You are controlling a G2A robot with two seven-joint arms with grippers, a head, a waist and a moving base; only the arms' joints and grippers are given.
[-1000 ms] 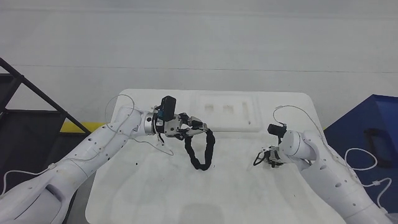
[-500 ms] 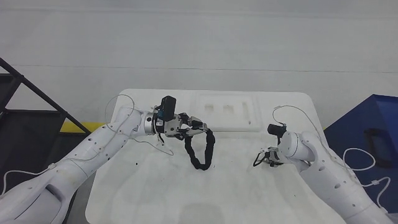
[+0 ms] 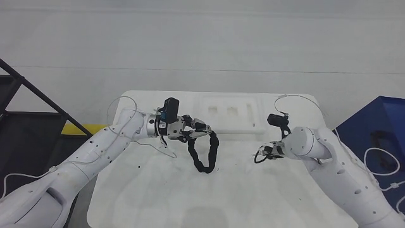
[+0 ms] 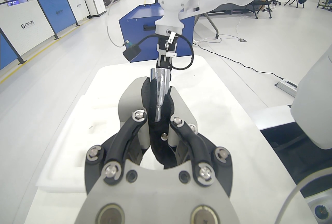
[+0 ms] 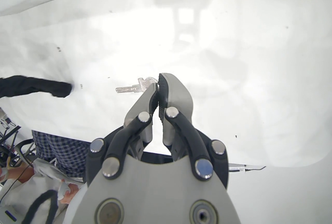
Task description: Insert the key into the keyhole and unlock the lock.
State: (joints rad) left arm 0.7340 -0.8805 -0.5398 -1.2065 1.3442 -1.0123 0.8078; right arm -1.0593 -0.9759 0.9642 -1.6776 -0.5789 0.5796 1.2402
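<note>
Two grippers: both clenched, well apart over the white table (image 3: 145,196).
Left gripper (image 4: 157,89): clamped on the chain lock (image 3: 205,155) — its chrome cylinder (image 4: 160,79) juts out past the fingertips, and the black chain loops below.
Right gripper (image 5: 158,85): pinching the key (image 5: 127,89) by its head, with the blade sticking out sideways above the table.

The lock (image 3: 204,152) is a black cloth-sleeved loop with a bright chrome barrel (image 4: 160,85). The key (image 5: 135,87) is plain silver. The left hand (image 4: 155,90) and the right hand (image 5: 158,83) are matt grey metal with black links and silvery rivets. The desk (image 3: 240,193) is white with a few dark specks, and the tray (image 3: 231,113) on it is white too. The cabinet (image 4: 141,28) is blue. A cloth (image 5: 52,149) has a dark-blue-and-white check.
</note>
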